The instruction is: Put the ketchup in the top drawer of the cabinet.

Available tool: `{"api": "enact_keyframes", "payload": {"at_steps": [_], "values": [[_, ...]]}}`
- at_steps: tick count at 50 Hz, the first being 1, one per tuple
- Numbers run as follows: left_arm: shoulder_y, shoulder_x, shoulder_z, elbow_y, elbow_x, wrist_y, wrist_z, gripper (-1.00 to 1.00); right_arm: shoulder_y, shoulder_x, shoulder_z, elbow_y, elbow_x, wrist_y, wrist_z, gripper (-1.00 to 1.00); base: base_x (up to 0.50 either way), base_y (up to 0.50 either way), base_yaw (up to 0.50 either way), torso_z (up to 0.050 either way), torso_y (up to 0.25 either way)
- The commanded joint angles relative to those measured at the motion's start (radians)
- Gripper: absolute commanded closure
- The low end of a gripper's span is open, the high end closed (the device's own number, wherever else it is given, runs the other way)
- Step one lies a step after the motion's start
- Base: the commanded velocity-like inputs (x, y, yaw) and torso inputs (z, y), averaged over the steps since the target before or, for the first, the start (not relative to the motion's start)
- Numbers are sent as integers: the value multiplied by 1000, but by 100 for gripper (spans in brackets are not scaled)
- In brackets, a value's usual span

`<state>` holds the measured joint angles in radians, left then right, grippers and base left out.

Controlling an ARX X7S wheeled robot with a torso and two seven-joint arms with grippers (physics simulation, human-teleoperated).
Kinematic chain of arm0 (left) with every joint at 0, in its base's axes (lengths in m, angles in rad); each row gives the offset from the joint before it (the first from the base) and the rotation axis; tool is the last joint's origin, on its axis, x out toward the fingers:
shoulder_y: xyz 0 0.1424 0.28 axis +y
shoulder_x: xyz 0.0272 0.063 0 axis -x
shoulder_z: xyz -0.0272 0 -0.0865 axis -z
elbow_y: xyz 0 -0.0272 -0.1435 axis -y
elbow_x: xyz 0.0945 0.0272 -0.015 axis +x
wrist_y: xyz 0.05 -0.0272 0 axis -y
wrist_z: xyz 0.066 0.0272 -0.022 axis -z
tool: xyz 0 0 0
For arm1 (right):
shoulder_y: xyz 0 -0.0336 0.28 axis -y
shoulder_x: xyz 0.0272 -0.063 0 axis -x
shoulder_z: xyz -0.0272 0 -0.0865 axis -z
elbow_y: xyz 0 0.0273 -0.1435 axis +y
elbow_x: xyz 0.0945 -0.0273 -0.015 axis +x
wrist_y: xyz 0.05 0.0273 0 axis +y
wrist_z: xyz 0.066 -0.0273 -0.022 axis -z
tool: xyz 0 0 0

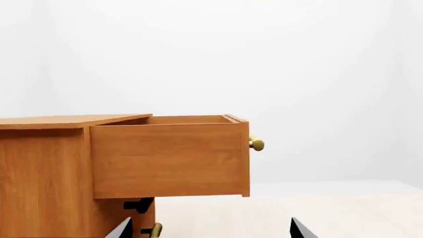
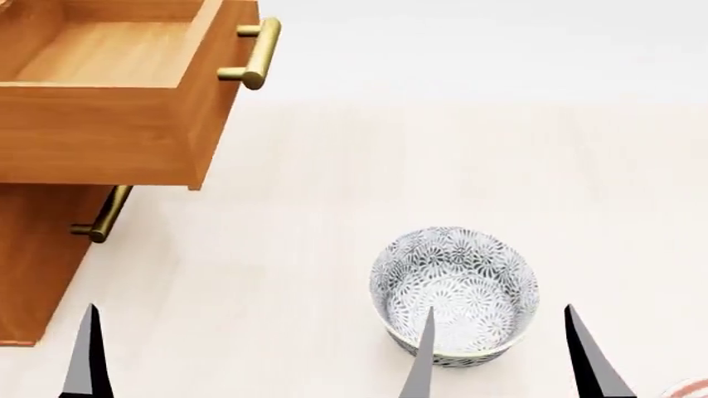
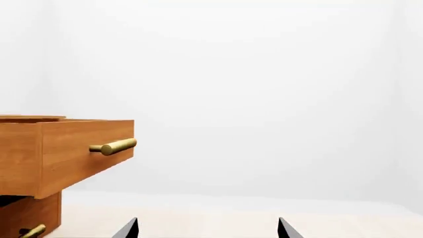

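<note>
The top drawer (image 2: 111, 124) of the cabinet (image 2: 33, 257) is pulled out and its inside is bare; its brass handle (image 2: 254, 54) faces right. It also shows in the left wrist view (image 1: 168, 158) and the right wrist view (image 3: 66, 153). My right gripper (image 2: 503, 361) is open and empty, its tips over the near side of the grey patterned bowl (image 2: 453, 286). Of my left gripper only one fingertip (image 2: 89, 356) shows in the head view; its wrist view (image 1: 211, 230) shows it open and empty. The ketchup is not clearly in view; a reddish sliver (image 2: 691, 390) shows at the corner.
The lower drawer is shut, with its brass handle (image 2: 102, 214) under the open drawer. The pale table (image 2: 387, 166) runs to the right of the cabinet and behind the bowl. The open drawer overhangs the table at the left.
</note>
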<state>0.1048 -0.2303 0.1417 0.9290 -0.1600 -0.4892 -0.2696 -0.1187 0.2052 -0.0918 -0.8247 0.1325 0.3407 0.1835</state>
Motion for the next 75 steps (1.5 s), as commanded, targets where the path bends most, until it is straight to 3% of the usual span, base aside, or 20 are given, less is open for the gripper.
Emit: {"api": "enact_keyframes", "payload": {"at_steps": [1, 36, 56, 75], "values": [[-2, -11, 7, -1, -7, 3, -14, -100, 1, 8, -6, 5, 2, 2, 9, -100, 0, 500, 0, 0, 0], [-9, -31, 16, -7, -31, 6, -34, -100, 9, 33, -17, 5, 22, -1, 41, -100, 0, 377, 0, 0, 0], [-15, -40, 23, -20, -36, 14, -45, -100, 0, 79, -13, -7, 33, -22, 40, -100, 0, 0, 0, 0, 0], [-17, -42, 26, -41, -49, 38, -50, -100, -58, 200, 199, 6, 114, -38, 10, -100, 0, 0, 0, 0, 0]]}}
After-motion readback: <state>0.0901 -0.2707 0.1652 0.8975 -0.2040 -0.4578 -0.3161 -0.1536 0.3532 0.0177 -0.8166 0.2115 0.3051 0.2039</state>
